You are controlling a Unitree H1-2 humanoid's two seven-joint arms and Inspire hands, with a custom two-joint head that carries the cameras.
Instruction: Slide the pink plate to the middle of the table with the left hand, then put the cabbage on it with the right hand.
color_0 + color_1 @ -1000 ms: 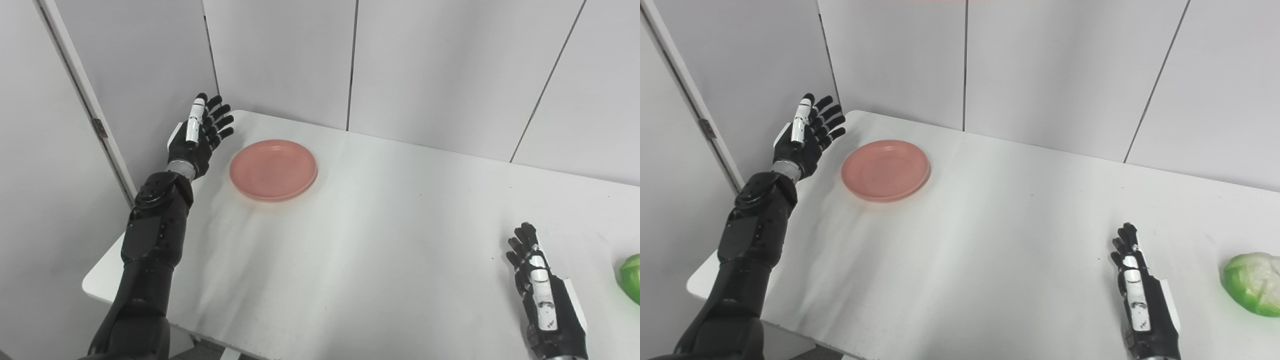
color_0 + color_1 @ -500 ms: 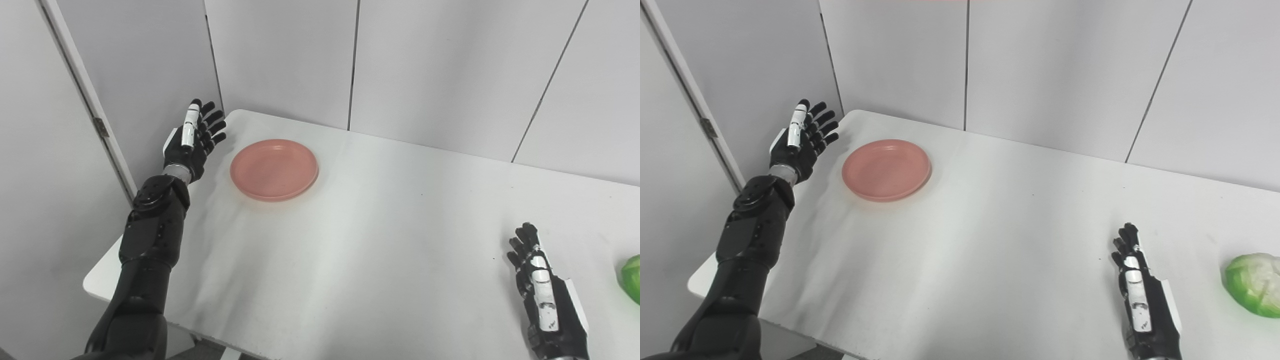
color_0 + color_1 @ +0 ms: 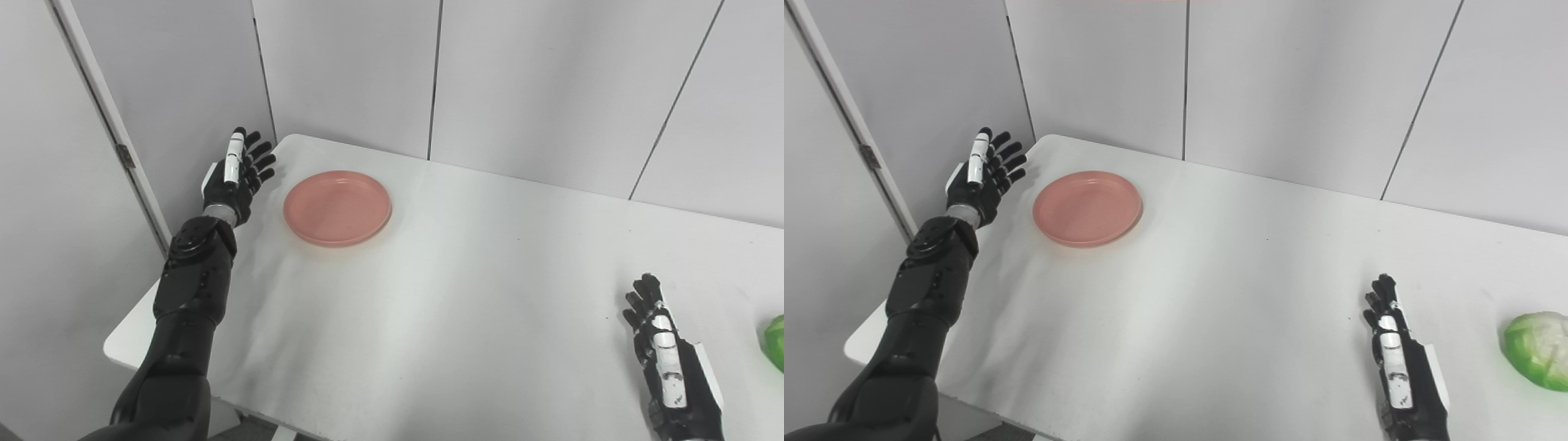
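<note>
Pink plate (image 3: 337, 207) just right of left hand (image 3: 236, 177) (fingers spread, holding nothing), not touching.

left hand (image 3: 236, 177) spread, beside pink plate (image 3: 337, 207) | right hand (image 3: 664, 361) spread, empty

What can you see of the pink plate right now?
The pink plate is round and shallow with a low raised rim, matte and plastic-looking, empty. It lies flat on the white table near the far left corner. Nothing else touches it: the left hand is open just off its left side, apart from the rim.
</note>
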